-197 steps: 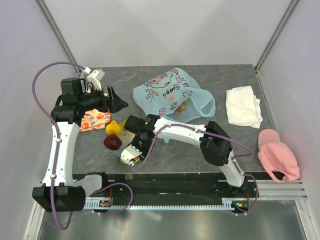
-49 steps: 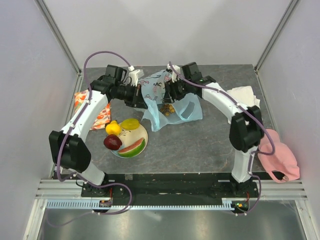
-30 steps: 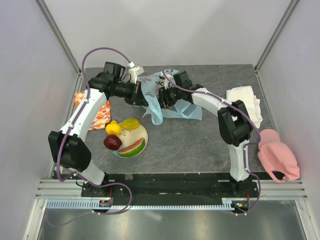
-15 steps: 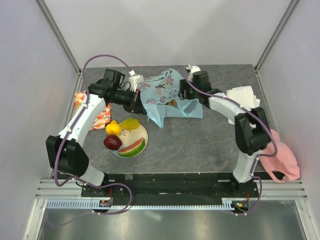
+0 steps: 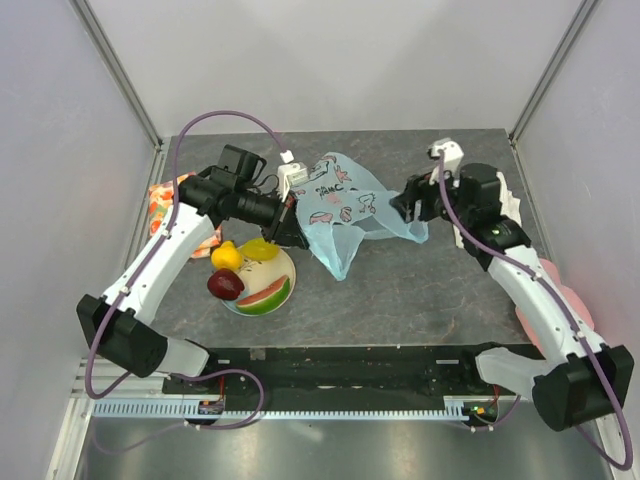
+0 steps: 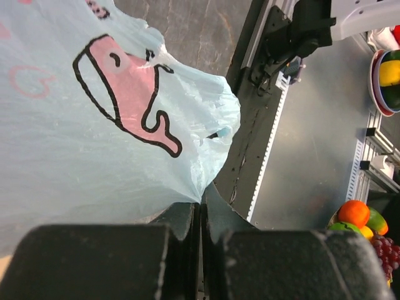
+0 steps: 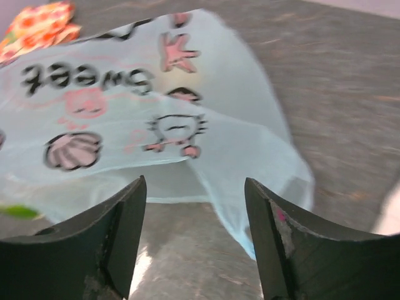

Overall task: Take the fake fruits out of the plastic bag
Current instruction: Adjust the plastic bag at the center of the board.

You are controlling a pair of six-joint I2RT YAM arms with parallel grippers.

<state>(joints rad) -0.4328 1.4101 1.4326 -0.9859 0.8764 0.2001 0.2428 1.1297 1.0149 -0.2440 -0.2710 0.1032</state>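
Robotics lab test cell, white panels standing around a grey table, aluminium posts rising at the table's far corners, two robot arms and a slotted metal rail sitting at the table's near edge

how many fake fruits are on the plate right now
4 on the plate: lemon at its left rim, yellow-green piece at the far side, dark red apple near-left, watermelon slice at the near edge. More may be hidden inside the plastic bag.
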